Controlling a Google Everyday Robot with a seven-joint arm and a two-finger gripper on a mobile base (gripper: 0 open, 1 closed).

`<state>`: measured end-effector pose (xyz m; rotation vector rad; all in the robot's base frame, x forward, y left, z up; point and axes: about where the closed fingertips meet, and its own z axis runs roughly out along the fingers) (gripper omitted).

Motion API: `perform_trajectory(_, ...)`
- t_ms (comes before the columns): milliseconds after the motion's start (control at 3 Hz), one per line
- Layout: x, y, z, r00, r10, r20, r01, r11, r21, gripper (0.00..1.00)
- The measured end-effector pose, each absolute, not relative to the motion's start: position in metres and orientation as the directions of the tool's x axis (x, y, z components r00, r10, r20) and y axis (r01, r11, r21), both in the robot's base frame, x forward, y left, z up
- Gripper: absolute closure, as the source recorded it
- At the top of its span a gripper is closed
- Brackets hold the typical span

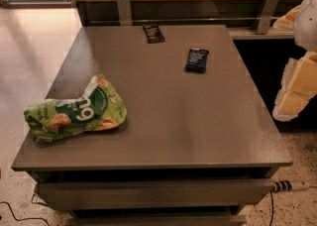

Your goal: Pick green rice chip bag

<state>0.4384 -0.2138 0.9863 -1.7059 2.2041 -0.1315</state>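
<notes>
One bag (74, 111), light green, lies flat on the table (198, 126), far left of the gripper (296, 90). Its long axis runs approx. left-right. The wider end points toward the gripper and slightly to the back, and the crumpled end sits at the table's left edge. The gripper is pale yellow-white and hangs beyond the table's right edge; it is open. Two black bars: the near bar (196, 60) is left of the gripper, toward the back; the far bar (154, 33) is farther left, by the back edge. Two drawers are under the top, contents not visible.
</notes>
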Motion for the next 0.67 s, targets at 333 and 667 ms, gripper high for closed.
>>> perform_trajectory(333, 0.439, -0.212, 0.988, -0.21, -0.952, -0.221, -0.92, 0.269, -0.285, 0.0)
perform_trajectory(667, 0.448, -0.19, 0.986, -0.164, -0.954, -0.251, -0.934, 0.232, -0.273, 0.0)
